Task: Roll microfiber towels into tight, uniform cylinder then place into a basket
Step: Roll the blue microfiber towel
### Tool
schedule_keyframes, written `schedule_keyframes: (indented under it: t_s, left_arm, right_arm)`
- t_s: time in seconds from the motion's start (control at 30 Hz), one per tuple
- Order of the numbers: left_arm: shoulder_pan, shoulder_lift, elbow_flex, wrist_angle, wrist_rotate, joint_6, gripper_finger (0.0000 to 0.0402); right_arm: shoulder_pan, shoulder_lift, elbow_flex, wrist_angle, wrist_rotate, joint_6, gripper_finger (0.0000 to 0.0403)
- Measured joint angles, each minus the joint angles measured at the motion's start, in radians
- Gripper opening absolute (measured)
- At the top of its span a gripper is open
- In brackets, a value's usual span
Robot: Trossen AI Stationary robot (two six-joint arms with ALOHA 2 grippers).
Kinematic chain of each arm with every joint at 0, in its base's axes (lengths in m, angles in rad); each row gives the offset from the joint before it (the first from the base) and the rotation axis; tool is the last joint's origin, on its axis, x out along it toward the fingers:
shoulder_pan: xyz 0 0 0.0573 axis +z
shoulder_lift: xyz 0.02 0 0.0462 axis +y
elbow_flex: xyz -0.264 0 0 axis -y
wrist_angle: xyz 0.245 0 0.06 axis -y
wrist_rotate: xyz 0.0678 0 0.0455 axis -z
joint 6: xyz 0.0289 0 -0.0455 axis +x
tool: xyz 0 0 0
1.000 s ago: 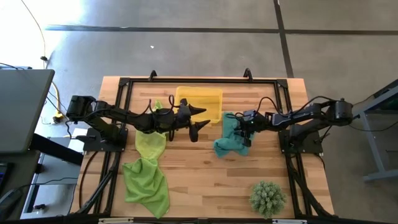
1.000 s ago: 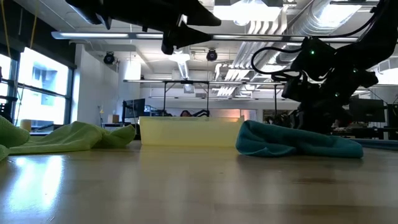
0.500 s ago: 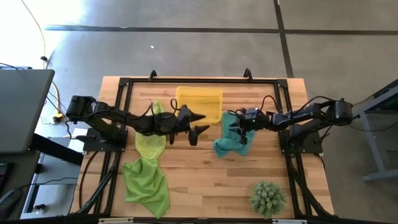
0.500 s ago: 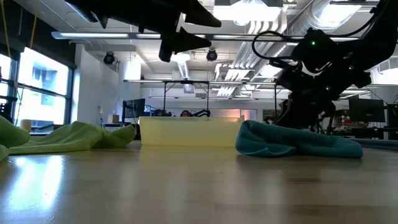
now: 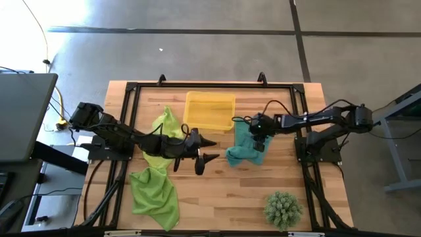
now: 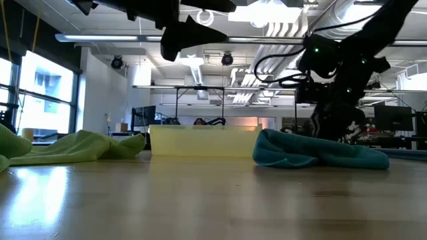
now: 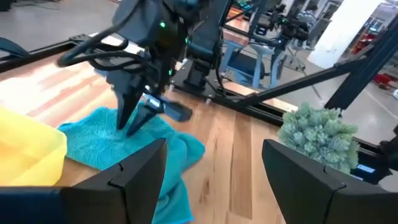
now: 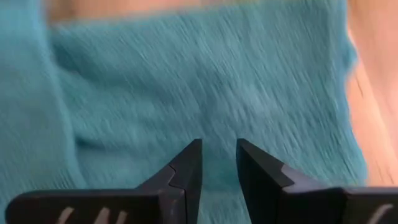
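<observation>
Crumpled teal microfiber towel (image 5: 243, 146) lies unrolled on the wooden table (image 5: 217, 197), just right of the shallow translucent yellow plastic basket (image 5: 210, 110), touching or nearly touching its right wall. Right gripper (image 8: 217, 163) is directly above the teal towel, fingers pointed down at it with a narrow gap between them and nothing pinched there; tips sit close to the cloth, contact can't be confirmed. Basket sits at the far centre of the table. One lime-green microfiber towel (image 5: 161, 138) is bunched left of the basket; second lime-green towel (image 5: 155, 191) is spread at the near left, well apart from the basket. Left gripper (image 5: 205, 150) hangs in the air in front of the basket, between the green towels and the teal one, fingers spread wide, empty. Spiky green ball-shaped plant (image 5: 283, 209) sits near right corner.
</observation>
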Motion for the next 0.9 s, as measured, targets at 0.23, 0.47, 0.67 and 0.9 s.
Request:
schedule_keyframes:
  t_s: [0.23,0.47,0.67,0.9]
  left_arm:
    - [-0.005,0.046,0.001,0.005,-0.04,0.0,0.0254]
    - [0.013,0.068,-0.001,-0.009,-0.034,0.115,0.0254]
    - [0.013,0.064,0.0,-0.002,-0.03,0.247,0.0254]
    - [0.013,0.061,0.0,-0.006,-0.032,0.252,0.0254]
  right_arm:
    - [0.001,0.005,0.043,-0.136,-0.071,0.052,0.0089]
    - [0.071,0.099,0.01,0.083,-0.161,0.045,0.0089]
    - [0.13,0.241,0.019,0.406,-0.166,0.104,0.0089]
    - [0.178,0.399,0.155,0.479,-0.141,0.276,0.0089]
